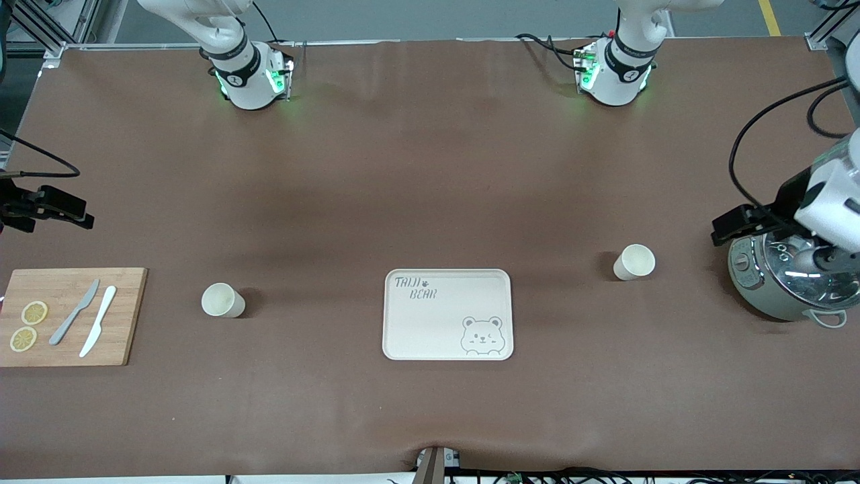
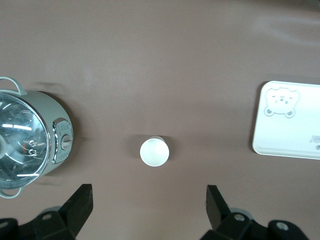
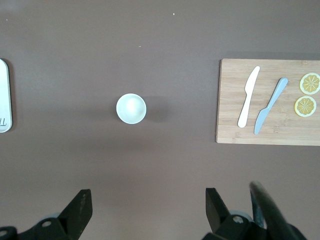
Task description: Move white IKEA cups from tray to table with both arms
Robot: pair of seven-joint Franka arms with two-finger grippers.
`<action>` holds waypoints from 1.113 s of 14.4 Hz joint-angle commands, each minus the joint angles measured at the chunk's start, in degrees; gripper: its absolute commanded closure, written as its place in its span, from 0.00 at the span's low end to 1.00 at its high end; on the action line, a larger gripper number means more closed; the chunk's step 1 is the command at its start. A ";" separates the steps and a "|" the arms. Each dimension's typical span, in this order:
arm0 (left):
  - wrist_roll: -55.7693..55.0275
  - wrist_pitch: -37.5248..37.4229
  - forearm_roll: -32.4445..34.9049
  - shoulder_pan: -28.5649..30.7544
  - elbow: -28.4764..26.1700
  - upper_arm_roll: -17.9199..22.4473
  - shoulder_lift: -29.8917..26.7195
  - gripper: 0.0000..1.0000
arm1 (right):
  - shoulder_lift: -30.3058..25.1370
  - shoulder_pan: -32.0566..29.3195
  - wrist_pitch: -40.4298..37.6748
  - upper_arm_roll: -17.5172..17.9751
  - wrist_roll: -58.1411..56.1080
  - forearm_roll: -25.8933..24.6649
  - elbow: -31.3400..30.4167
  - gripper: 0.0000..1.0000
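Two cups: both white IKEA cups stood upright on the table (image 1: 430,168), none on the tray (image 1: 403,336); judged from that, the move looked finished or nearly so.
Cup toward the right arm's end (image 1: 223,300): stood between the tray and the wooden cutting board (image 1: 127,316), well apart from both.
Cup toward the left arm's end (image 1: 633,261): stood between the tray and the lidded pot (image 1: 759,282), a little farther from the front camera than the first cup.
Tray: bare, lying nearer to the front camera than the arm bases, its long axis running along the table from one arm's end to the other.
Left gripper (image 2: 150,200): released, fingers spread wide, grasping nothing; it hung high over the pot's end of the table, with its cup (image 2: 154,152) just ahead of the gap between the fingers.
Right gripper (image 3: 147,202): likewise released and empty, raised over the table by the board's end, its cup (image 3: 131,108) lying ahead of the gap.
Key relation: each cup was much nearer to its own arm, so no reach across the tray would be called for.
Front view only: showed both cups and the whole tray at once, and each gripper only partly, at the picture's edges.
Wrist views only: showed the open rims from straight above and the jaws clearly apart; the right wrist view also showed two knives (image 3: 248,96) and lemon slices (image 3: 305,106) on the board.
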 commanded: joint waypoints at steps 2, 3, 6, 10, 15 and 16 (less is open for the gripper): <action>5.42 0.23 -3.59 -0.23 -0.84 3.14 -0.12 0.00 | -0.93 -0.90 0.02 0.89 0.44 -0.46 -0.70 0.00; 7.71 0.14 -4.20 0.20 -0.84 3.33 -0.20 0.00 | -0.93 -0.90 0.02 0.89 0.44 -0.46 -0.70 0.00; 8.79 0.14 -4.03 2.75 -1.02 1.06 -1.26 0.00 | -0.84 -0.82 0.02 0.89 0.44 -0.46 -0.79 0.00; 8.08 -4.41 -3.77 2.67 -1.11 -0.53 -5.64 0.00 | -0.75 -0.55 0.10 0.97 0.53 -0.37 -0.87 0.00; 0.97 -8.74 -1.75 3.99 -1.11 -8.52 -7.85 0.00 | -0.40 -0.73 0.72 0.97 0.44 -0.46 -0.61 0.00; 1.31 -8.74 -1.48 3.99 -1.11 -8.62 -7.76 0.00 | -0.40 -0.81 0.72 1.06 0.44 -0.29 -0.61 0.00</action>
